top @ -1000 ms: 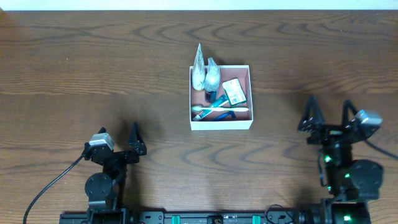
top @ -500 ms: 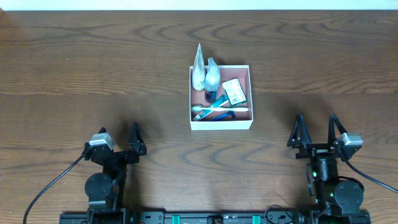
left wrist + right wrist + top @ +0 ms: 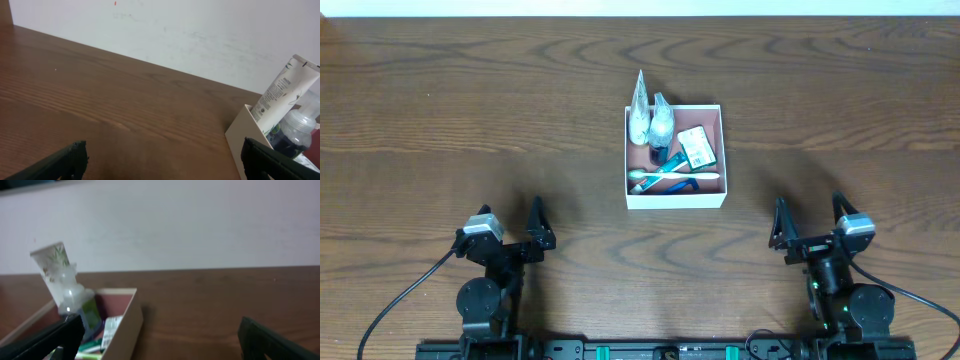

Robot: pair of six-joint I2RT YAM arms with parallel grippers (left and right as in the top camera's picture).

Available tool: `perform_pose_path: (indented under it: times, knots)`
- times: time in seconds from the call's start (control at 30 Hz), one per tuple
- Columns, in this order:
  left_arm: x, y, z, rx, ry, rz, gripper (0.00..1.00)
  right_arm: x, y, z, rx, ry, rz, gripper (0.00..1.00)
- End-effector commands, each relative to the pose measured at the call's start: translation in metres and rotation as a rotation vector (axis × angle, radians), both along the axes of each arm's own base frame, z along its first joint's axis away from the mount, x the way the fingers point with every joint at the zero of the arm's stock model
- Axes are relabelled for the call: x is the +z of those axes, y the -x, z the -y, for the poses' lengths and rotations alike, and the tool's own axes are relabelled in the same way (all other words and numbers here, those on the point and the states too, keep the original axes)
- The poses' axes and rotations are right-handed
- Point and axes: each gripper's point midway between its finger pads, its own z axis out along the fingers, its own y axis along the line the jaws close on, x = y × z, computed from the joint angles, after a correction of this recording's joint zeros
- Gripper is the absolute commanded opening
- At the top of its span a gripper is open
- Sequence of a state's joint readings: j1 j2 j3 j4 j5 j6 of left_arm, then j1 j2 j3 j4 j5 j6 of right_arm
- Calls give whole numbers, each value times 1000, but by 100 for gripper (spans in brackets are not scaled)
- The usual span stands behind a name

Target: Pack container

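Observation:
The container (image 3: 675, 198), a square white box with a pinkish-brown inside, sits at the table's middle. It holds a white tube (image 3: 639, 105) and a clear bottle (image 3: 662, 120) leaning over its far left corner, a green-and-white packet (image 3: 698, 148) and a toothbrush (image 3: 675, 176). My left gripper (image 3: 510, 215) stands open near the front edge, well to the container's left. My right gripper (image 3: 808, 215) stands open near the front edge, to the container's right. In the left wrist view the container's corner (image 3: 240, 140), the tube (image 3: 282, 95) and the open gripper (image 3: 162, 155) show. The right wrist view shows the container at the lower left, partly behind the open gripper's (image 3: 160, 335) left finger.
Bare brown wood table (image 3: 470, 110) surrounds the container on all sides. A white wall (image 3: 175, 30) runs along the table's far edge. Both arm bases stand at the front edge, with a cable (image 3: 400, 300) trailing from the left one.
My right arm has drawn back towards the front edge and shifted left, its gripper still open. The left arm and the container's contents have not moved.

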State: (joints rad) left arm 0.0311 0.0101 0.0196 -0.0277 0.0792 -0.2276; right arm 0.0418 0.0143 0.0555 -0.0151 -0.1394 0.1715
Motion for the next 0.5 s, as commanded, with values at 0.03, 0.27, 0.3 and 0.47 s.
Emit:
perform_pose_path:
  times: [0.03,0.27,0.3,0.47]
  knots:
    - [-15,1,3,-20,-13,-46,98,-26,-1,-7,34,40,-51,99]
    - [-15,1,3,-20,-13,-46,98,-34,-2,-2,7,43,-82,99]
    - [-15,1,3,-20,-13,-46,98,-34,-2,-2,7,43,-81,99]
    - [-15,1,3,-20,-13,-46,98,-34,-2,-2,7,43,-82,99]
